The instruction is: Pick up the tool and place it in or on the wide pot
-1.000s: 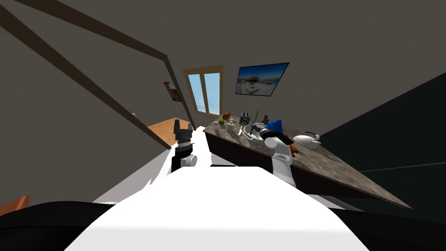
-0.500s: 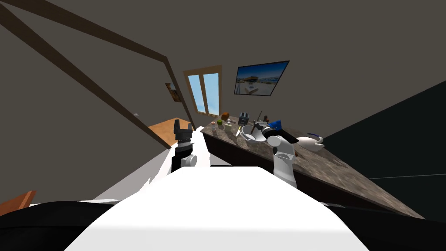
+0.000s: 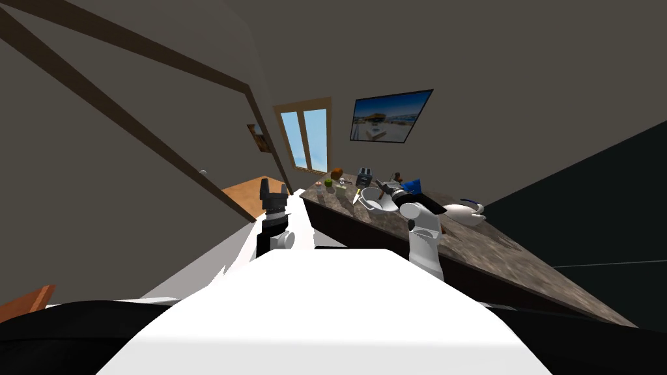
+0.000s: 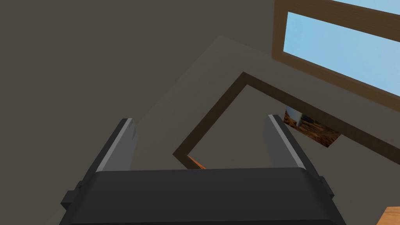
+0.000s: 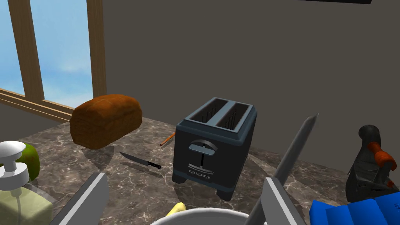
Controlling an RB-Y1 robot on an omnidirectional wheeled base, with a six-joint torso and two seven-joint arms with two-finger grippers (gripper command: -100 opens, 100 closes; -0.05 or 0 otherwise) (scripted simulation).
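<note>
My right jaws are released, nothing held, with the white wide pot (image 5: 199,214) rim just under them. The long grey tool (image 5: 297,144) leans up past one blade, its lower end hidden, so it's likely resting in the pot. Beyond the jaws on the tabletop (image 5: 129,183) are a toaster (image 5: 213,144), a knife (image 5: 140,160) and a loaf (image 5: 105,119). Placing looks done, so next I back out straight without clipping the tool; my left jaws are released too, idle.

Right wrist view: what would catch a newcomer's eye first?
The dark toaster stands in the middle of the marbled counter, just beyond the open right gripper. A brown bread loaf lies beside it near the window, with a small knife between them.
</note>
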